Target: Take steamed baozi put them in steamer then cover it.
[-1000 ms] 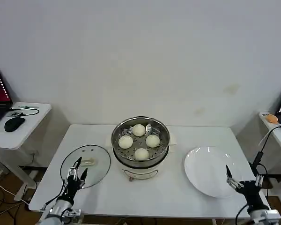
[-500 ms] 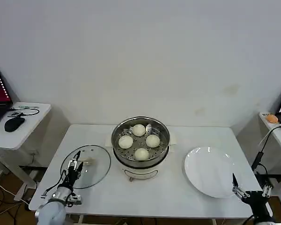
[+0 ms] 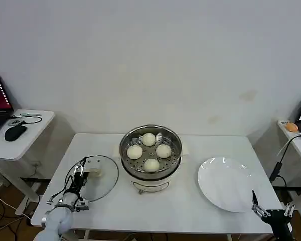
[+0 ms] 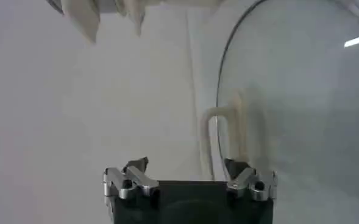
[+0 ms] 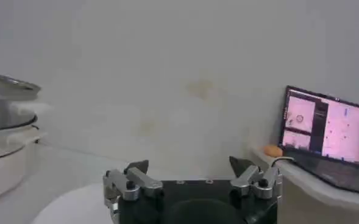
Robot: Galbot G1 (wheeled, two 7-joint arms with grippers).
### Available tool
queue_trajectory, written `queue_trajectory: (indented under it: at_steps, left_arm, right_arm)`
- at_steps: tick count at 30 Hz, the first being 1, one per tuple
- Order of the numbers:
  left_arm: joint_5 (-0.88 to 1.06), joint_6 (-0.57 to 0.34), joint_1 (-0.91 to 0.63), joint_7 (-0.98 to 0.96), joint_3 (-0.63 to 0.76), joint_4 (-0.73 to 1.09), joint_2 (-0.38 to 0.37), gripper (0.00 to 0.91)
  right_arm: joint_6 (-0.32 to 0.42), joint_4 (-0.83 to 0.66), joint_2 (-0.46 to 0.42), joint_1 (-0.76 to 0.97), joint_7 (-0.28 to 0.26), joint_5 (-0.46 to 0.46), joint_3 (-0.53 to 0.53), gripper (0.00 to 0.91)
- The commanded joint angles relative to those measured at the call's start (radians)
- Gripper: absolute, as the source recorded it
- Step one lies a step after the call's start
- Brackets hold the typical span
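— Since all four steamed baozi [image 3: 149,150] are sitting in the steamer [image 3: 150,160] already, what are you doing now?

— I am reaching my left gripper [image 3: 81,170] to the cover [image 3: 92,177], which is lying flat on the tabletop [image 3: 180,206] just beside the steamer, on my left. My left fingers [image 4: 133,177] are spread wide, and the pale handle [image 4: 223,141] is standing just ahead of them, nothing grasped yet.

— How are you planning to take it well?

— I am thinking to put one finger on each side of the handle, low and centred, and to close firmly, because the glass will probably tilt if I am gripping off the middle.

— And your right gripper [image 3: 271,215]?

— It is waiting released near the tabletop's front right corner, beside the plate [image 3: 224,183].

— Anything hard to make out?

— Yes. The handle's near end is hiding behind my own gripper body, and the cover's rim is cut off in the left wrist view.
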Motion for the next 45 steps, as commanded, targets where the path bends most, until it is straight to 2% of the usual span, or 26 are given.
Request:
queue_trajectory:
  at_steps: [1, 2, 3, 13, 22, 30, 37, 42, 45]
  left_arm:
    - [0.01, -0.001, -0.051, -0.008, 0.012, 0.065, -0.007, 0.171]
    - [0.01, -0.001, -0.052, -0.008, 0.015, 0.068, -0.008, 0.01]
    - [0.012, -0.002, -0.052, -0.009, 0.016, 0.069, -0.01, 0.0]
    - [0.021, -0.006, -0.011, -0.062, -0.009, 0.026, -0.015, 0.0]
    - [0.011, 0.008, 0.098, -0.13, -0.08, -0.174, -0.015, 0.0]
    - [-0.143, 0.065, 0.169, -0.056, -0.117, -0.415, 0.087, 0.0]
    - [-0.301, 0.116, 0.208, 0.023, -0.147, -0.593, 0.24, 0.0]
    - [-0.379, 0.21, 0.205, 0.089, -0.114, -0.674, 0.3, 0.0]
    - [-0.354, 0.319, 0.148, 0.16, -0.047, -0.704, 0.323, 0.0]
  right_arm:
    - [0.006, -0.004, 0.007, -0.005, 0.002, -0.004, 0.005, 0.907]
    - [0.006, -0.003, 0.008, -0.005, 0.002, -0.005, 0.005, 0.907]
    - [0.005, -0.003, 0.009, -0.004, 0.002, -0.005, 0.005, 0.907]
    - [-0.005, 0.0, 0.006, -0.006, -0.002, -0.01, -0.003, 0.907]
    - [-0.01, 0.016, -0.008, -0.008, -0.004, -0.013, -0.013, 0.907]
    - [-0.013, 0.019, -0.022, -0.011, -0.009, -0.013, -0.02, 0.907]
    - [-0.015, -0.006, -0.034, 0.001, -0.027, -0.026, -0.032, 0.907]
    - [-0.016, -0.015, -0.026, 0.012, -0.037, -0.042, -0.045, 0.907]
    - [-0.012, -0.027, -0.016, 0.025, -0.036, -0.064, -0.055, 0.907]
